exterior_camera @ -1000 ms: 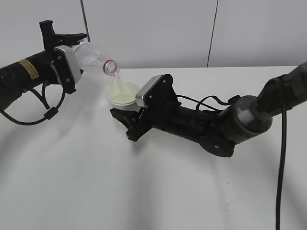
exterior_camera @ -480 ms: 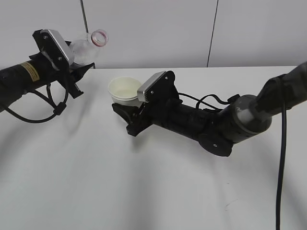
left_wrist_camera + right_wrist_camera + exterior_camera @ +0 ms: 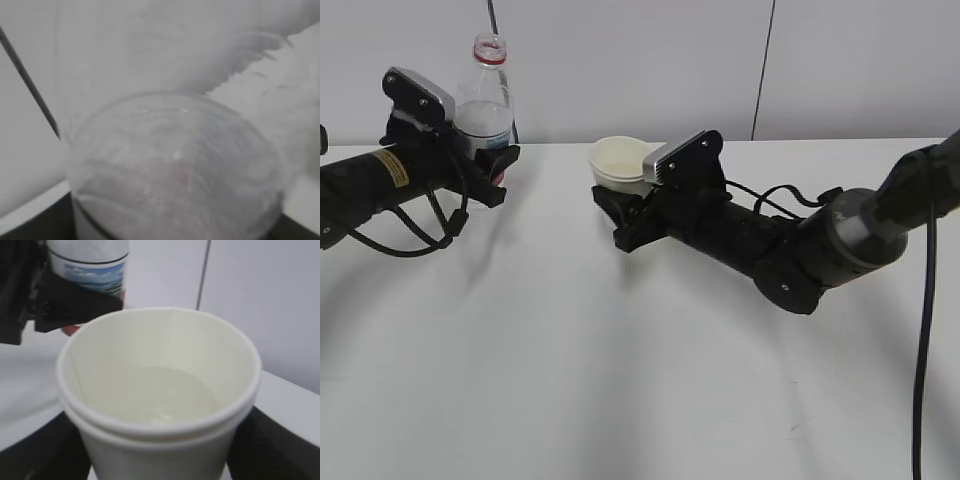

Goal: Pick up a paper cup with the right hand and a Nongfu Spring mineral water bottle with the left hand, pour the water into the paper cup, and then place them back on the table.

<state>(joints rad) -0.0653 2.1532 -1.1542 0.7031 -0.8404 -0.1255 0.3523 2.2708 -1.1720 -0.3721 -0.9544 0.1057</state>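
Observation:
The Nongfu Spring mineral water bottle (image 3: 484, 105) stands upright at the back left, clear with a red neck ring and no cap. My left gripper (image 3: 485, 160) is shut on its lower body. The bottle fills the left wrist view (image 3: 175, 175) as a blur, and its label shows in the right wrist view (image 3: 90, 270). The cream-white paper cup (image 3: 620, 165) is held upright in my right gripper (image 3: 625, 205), well above the table (image 3: 620, 400). The right wrist view shows water inside the cup (image 3: 155, 390).
A grey wall with dark vertical seams (image 3: 765, 70) rises behind the table's far edge. The right arm's black cable (image 3: 925, 330) hangs down at the right edge. The left arm's cables (image 3: 410, 235) loop over the table at the left.
The bottle has swung from tilted to upright and moved down and back to the left. The right gripper has carried the cup to the right and farther back.

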